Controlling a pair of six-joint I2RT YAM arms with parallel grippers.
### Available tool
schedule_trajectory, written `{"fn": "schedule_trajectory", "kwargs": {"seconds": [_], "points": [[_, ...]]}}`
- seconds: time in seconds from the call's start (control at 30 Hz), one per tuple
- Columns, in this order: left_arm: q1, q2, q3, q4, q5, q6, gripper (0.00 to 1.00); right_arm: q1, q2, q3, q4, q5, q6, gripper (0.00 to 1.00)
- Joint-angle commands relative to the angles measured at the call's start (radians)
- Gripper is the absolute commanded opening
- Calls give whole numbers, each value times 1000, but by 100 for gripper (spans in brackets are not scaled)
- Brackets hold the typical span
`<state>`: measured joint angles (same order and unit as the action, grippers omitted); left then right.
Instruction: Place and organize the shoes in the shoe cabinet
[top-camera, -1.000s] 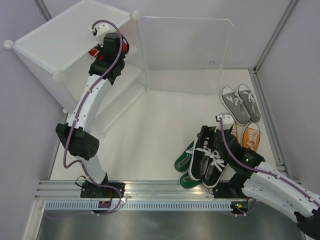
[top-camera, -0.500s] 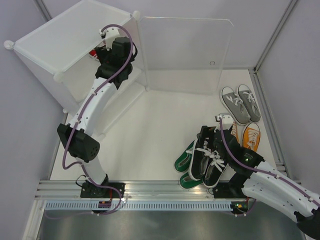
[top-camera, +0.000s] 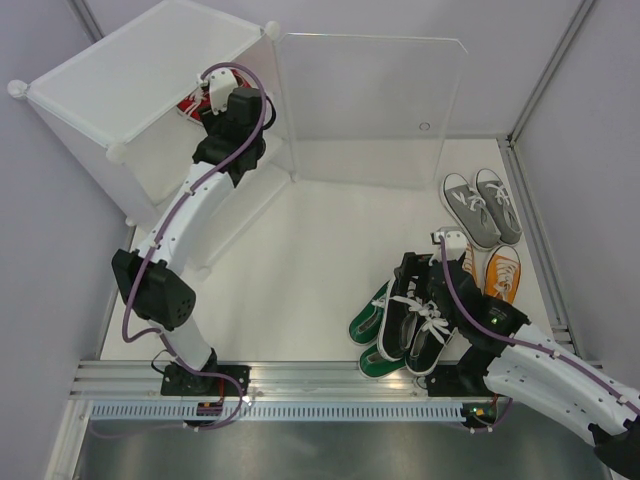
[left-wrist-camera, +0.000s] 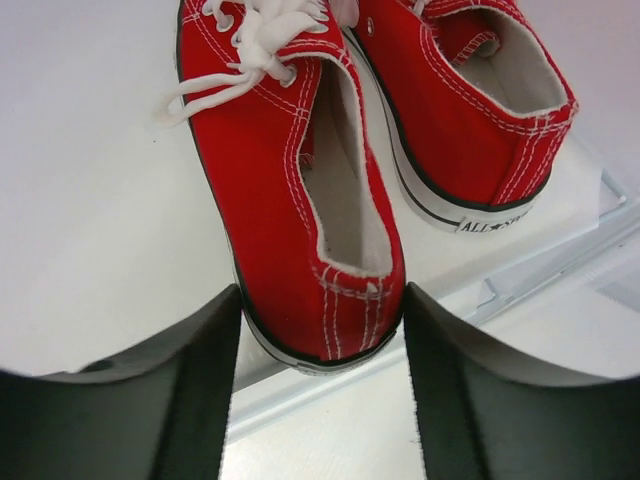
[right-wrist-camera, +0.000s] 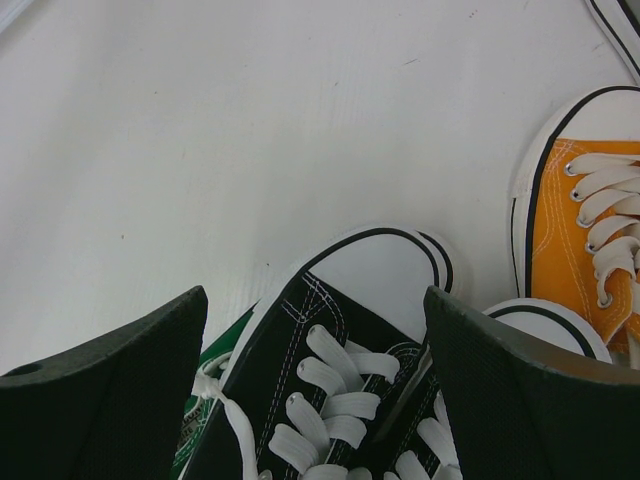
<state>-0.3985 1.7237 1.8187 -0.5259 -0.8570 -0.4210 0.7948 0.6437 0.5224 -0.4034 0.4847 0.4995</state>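
Two red shoes (left-wrist-camera: 300, 180) lie side by side on a shelf of the white shoe cabinet (top-camera: 120, 80). My left gripper (left-wrist-camera: 320, 400) reaches into the cabinet (top-camera: 218, 92). Its fingers press on both sides of the heel of the left red shoe, which sticks out a little over the shelf edge. My right gripper (right-wrist-camera: 315, 380) is open and hovers astride the toe of a black shoe (right-wrist-camera: 330, 350). The black pair (top-camera: 415, 320) lies near the front right, with the green pair (top-camera: 366, 322) beside it.
The cabinet's clear door panel (top-camera: 370, 110) stands open across the back. The orange pair (top-camera: 500, 272) and the grey pair (top-camera: 482, 205) lie at the right, near the table's right rail. An orange toe (right-wrist-camera: 585, 230) shows right of the right fingers.
My left wrist has shifted a little down and toward the front at the cabinet opening, with the red shoe between its fingers. The right arm has not moved.
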Motion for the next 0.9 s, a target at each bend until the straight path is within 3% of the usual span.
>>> {"fn": "schedule_trajectory", "kwargs": {"seconds": [0.0, 0.07, 0.17, 0.23, 0.33, 0.47, 0.87], "points": [[27, 8, 27, -2, -17, -24, 56, 3, -10, -9, 28, -5, -7, 92], [32, 8, 39, 0, -22, -13, 42, 3, -9, -10, 31, -6, -7, 92], [46, 10, 51, 0, -34, 7, 31, 3, -7, -13, 35, -8, -9, 92], [49, -1, 48, 0, -68, 4, 17, 3, -6, -13, 35, -6, -10, 92], [62, -18, 42, 0, -94, -18, 10, 3, -4, -15, 38, -6, -10, 92], [76, -12, 44, 0, -97, -27, 9, 3, -7, -15, 38, -6, -10, 92], [96, 60, 47, 139, 165, 105, 6, 3, -7, -16, 37, -8, -10, 93]]}}
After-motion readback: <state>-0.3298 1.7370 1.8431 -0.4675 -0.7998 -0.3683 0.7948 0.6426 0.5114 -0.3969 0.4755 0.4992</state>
